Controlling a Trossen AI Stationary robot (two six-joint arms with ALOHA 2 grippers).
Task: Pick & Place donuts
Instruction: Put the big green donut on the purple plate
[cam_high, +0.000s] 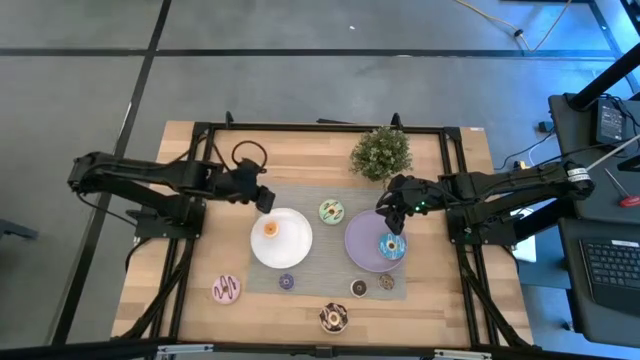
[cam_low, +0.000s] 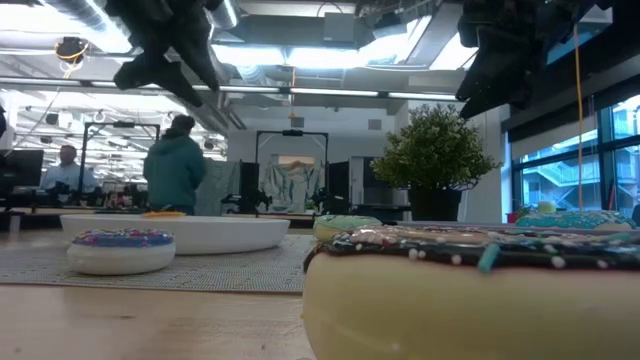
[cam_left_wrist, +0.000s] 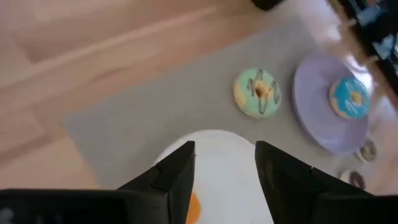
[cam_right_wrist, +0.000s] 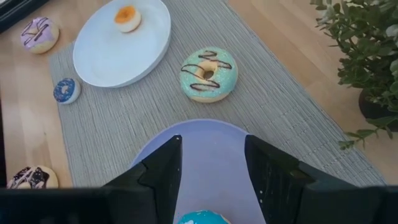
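Observation:
My left gripper (cam_high: 262, 197) hangs open over the far-left rim of the white plate (cam_high: 281, 237), which carries the orange mini donut (cam_high: 270, 229). My right gripper (cam_high: 390, 212) is open above the far rim of the lilac plate (cam_high: 360, 243), where the blue donut (cam_high: 391, 246) lies. In the right wrist view the right gripper (cam_right_wrist: 213, 165) frames the lilac plate (cam_right_wrist: 211, 143). The green-white donut (cam_high: 331, 211) lies flat on the grey mat between the plates. The pink donut (cam_high: 226, 289), purple mini (cam_high: 286, 282), chocolate-sprinkled donut (cam_high: 333, 318), dark brown mini (cam_high: 358, 288) and speckled mini (cam_high: 386, 283) lie nearer the near edge.
A potted plant (cam_high: 381, 152) stands at the far side, close behind my right gripper. The grey mat (cam_high: 310, 262) lies under both plates. A black frame runs along the table's sides and far edge. People show in the room beyond the table in the low view.

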